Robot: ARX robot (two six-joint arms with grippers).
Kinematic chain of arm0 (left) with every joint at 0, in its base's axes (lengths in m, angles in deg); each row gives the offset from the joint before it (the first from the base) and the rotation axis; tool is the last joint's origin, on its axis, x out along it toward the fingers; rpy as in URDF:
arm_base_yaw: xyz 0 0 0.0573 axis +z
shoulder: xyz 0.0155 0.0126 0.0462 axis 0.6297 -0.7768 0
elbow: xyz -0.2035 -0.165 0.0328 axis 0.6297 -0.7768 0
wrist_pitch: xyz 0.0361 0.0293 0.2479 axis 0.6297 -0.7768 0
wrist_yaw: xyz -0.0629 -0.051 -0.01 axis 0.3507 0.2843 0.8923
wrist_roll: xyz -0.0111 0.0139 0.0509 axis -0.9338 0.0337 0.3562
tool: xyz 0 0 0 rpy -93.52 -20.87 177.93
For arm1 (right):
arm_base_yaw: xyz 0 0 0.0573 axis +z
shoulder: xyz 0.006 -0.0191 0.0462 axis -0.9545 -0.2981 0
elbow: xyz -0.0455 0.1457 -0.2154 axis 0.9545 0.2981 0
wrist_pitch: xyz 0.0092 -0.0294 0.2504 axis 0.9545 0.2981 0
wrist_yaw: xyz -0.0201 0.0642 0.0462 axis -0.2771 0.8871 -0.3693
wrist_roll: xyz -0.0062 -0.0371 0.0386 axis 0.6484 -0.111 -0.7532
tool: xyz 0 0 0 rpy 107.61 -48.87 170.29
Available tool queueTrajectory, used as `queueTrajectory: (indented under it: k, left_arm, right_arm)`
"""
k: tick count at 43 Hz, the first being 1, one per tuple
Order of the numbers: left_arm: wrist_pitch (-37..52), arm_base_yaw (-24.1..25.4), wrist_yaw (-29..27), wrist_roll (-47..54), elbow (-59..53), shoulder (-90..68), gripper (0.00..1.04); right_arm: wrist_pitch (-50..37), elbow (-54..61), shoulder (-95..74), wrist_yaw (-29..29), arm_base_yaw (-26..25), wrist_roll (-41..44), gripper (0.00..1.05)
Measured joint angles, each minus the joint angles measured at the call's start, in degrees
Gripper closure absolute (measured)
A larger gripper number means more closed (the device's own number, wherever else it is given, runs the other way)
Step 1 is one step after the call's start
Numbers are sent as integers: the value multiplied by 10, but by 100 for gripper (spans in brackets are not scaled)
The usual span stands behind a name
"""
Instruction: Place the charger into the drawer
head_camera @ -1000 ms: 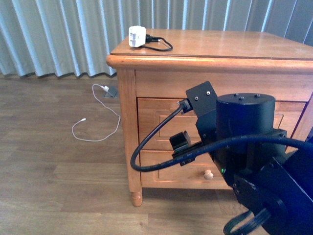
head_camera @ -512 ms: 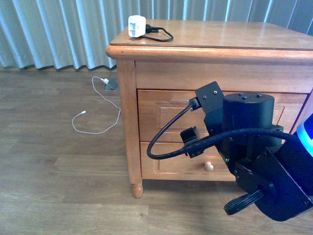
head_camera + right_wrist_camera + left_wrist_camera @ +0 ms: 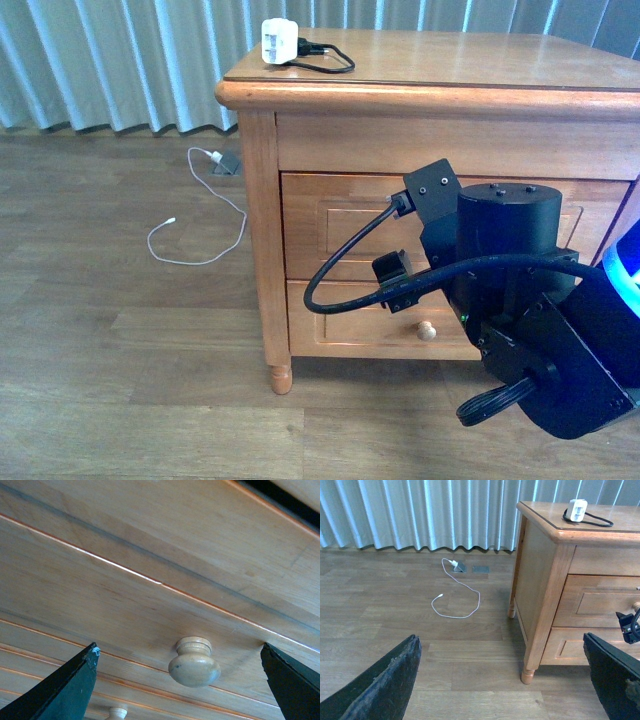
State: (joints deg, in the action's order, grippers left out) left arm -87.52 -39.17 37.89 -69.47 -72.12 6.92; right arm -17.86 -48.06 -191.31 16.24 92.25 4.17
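Hovering before the shut drawer (image 3: 125,600), the right gripper (image 3: 178,649) holds its jaws wide, the knob (image 3: 194,663) just ahead and untouched. The left gripper (image 3: 501,639) gapes wide too, empty. Farther off, upper left in the front view, the charger (image 3: 280,41) sits on the cabinet top (image 3: 450,60). It is probably light, hard and slick, so pinch the cube's flat sides, not its floppy cable (image 3: 335,62).

Pale grey-blue pleated curtains (image 3: 110,60) hang right down to a grey-brown wood-plank floor (image 3: 110,390). Honey-coloured wooden cabinet (image 3: 258,230) stands on turned feet near them, its glossy top catching light. Thin white cable (image 3: 200,263) lies looped on the floor beside it, running to a small floor socket (image 3: 227,163).
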Motion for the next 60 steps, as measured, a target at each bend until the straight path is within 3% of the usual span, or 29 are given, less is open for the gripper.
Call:
queueTrajectory:
  k: [23, 34, 41, 52, 58, 60]
  left_arm:
    - [0, 0, 0, 0, 0, 0, 6]
    - [0, 0, 0, 0, 0, 0, 6]
    - [0, 0, 0, 0, 0, 0, 6]
    - [0, 0, 0, 0, 0, 0, 6]
    - [0, 0, 0, 0, 0, 0, 6]
    - [0, 0, 0, 0, 0, 0, 6]
  right_arm:
    - [-1, -4, 0, -9, 4, -5, 8]
    - [1, -6, 0, -11, 4, -5, 42]
    - [1, -8, -4, -9, 4, -5, 36]
    - [1, -13, -14, -9, 4, -5, 35]
    - [1, -14, -17, -8, 3, -5, 39]
    - [1, -14, -17, -10, 3, -5, 45]
